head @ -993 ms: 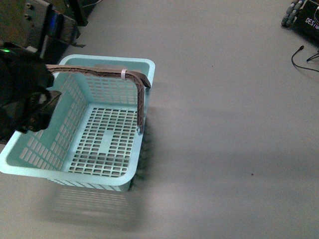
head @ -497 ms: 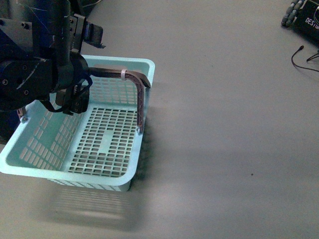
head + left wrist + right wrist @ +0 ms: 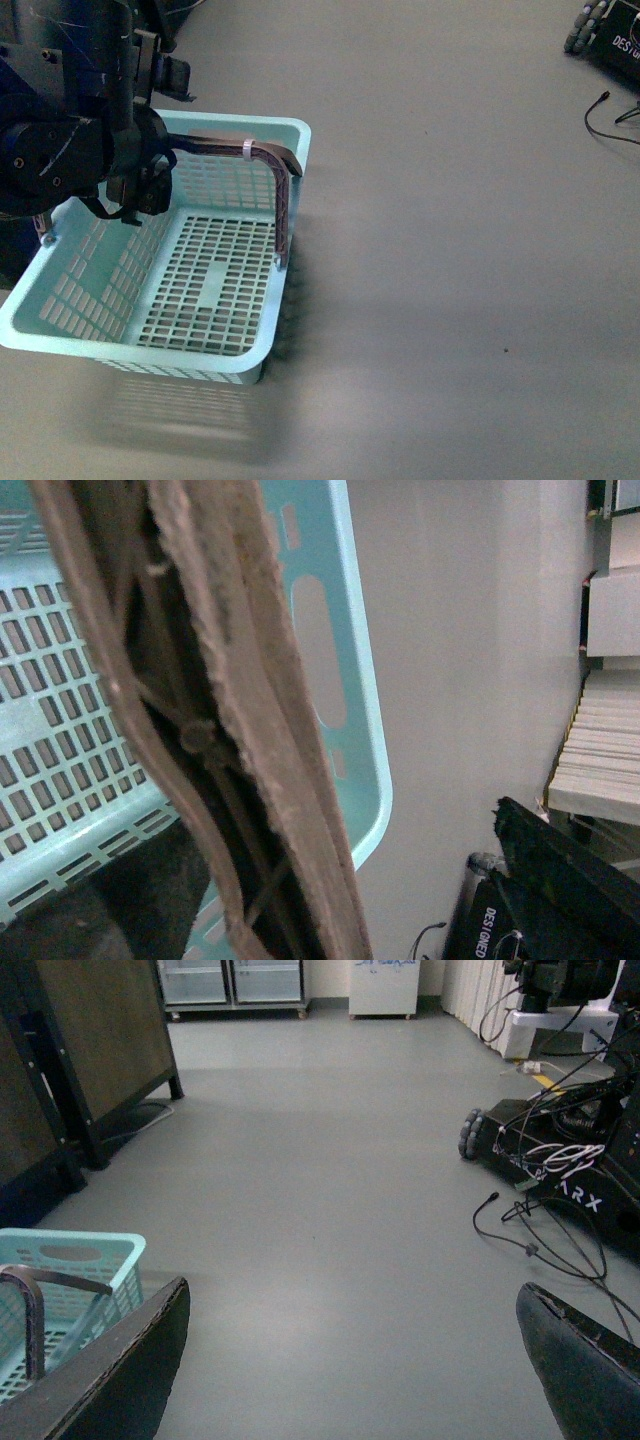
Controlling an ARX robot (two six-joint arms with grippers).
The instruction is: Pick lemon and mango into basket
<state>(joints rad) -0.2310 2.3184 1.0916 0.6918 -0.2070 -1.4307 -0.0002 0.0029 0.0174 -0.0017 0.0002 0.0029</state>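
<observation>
Standing on the grey floor (image 3: 450,250) to the left of the front view, the teal basket (image 3: 130,352) has its brown handle (image 3: 284,200) raised; the left gripper (image 3: 143,192) hangs over the far left corner, close to this handle, and I cannot tell its opening; the right gripper (image 3: 352,1295) is spread wide above the floor, beside the basket.

front: down on basket (image 3: 230,122) | left wrist: tight on handle (image 3: 260,700) | right wrist: low along floor (image 3: 330,1210) | shared: basket
</observation>
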